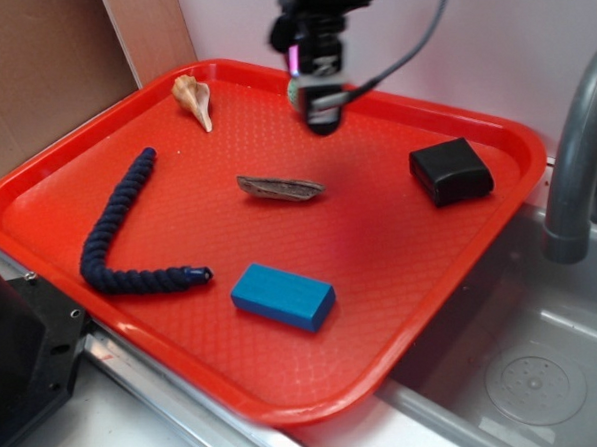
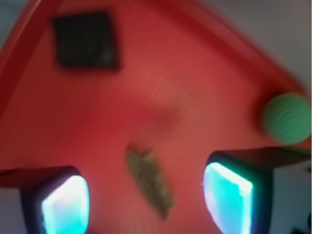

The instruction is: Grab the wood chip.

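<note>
The wood chip is a flat brown-grey sliver with pointed ends, lying in the middle of the red tray. My gripper hangs above the tray, behind and a little right of the chip, clear of it. In the blurred wrist view the chip lies on the tray floor between and below my two glowing fingertips, which stand wide apart. My gripper is open and holds nothing.
On the tray lie a beige seashell at the back left, a dark blue rope at the left, a blue block in front and a black block at the right. A green ball shows by the tray rim. A grey faucet and sink stand at the right.
</note>
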Motion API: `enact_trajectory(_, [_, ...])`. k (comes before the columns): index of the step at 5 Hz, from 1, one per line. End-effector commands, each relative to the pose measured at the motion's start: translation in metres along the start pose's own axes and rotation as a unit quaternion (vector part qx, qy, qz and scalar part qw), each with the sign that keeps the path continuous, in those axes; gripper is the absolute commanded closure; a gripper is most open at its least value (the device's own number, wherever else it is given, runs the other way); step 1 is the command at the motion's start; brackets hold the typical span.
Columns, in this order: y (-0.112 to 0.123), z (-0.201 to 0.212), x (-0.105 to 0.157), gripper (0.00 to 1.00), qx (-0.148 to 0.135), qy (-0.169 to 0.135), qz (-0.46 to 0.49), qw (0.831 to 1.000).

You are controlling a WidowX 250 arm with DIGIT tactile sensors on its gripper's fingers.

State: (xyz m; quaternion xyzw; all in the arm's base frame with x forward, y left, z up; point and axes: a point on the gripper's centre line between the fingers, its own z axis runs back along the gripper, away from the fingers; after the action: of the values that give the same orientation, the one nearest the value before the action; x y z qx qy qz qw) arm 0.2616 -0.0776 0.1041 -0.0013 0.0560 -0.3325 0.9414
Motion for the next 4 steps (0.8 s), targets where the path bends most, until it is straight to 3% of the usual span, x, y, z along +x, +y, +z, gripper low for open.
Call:
enact_trajectory(1, [0.0,-0.007,-0.049,0.0,0.027,-0.018,0.01,0.999])
enact_trajectory(3, [0.027,-0.012,-0.041,0.0,0.04,-0.03,0.046,0.998])
enact_trajectory(4, [0.021,-0.024,-0.032,0.0,0.036,-0.014,0.034,0.999])
